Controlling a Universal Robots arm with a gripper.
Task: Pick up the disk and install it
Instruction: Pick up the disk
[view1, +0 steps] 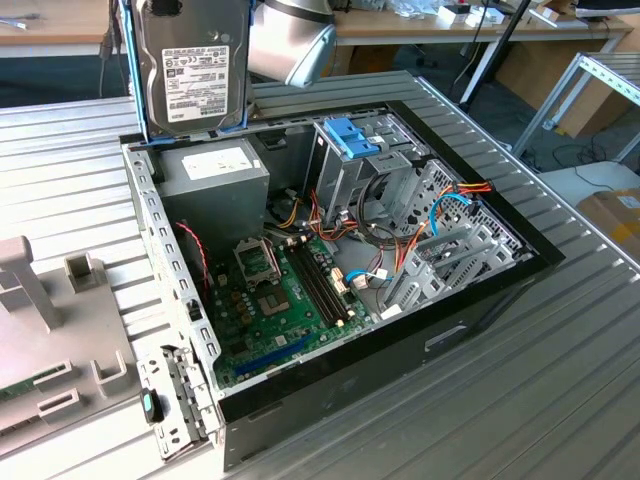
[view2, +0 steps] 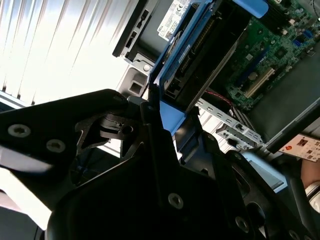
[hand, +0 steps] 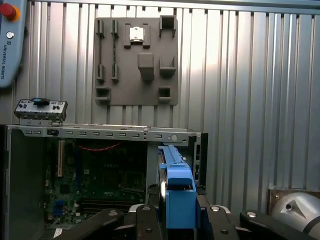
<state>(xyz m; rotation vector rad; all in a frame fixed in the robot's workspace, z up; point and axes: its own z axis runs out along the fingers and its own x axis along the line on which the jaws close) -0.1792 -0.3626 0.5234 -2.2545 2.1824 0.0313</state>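
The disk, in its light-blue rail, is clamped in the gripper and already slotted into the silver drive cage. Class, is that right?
Not quite. The disk is not in the silver drive cage: the exterior view shows it upright in the air, above the open computer case at that view's left. It is clamped in the gripper, as stated.

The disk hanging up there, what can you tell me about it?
The disk is a flat grey metal slab with a white printed label, edged by a light-blue plastic rail. It hangs upright above the grey box at one corner of the open computer case and seems clear of both. In the first wrist view the claw grips its blue handle, seen edge-on.
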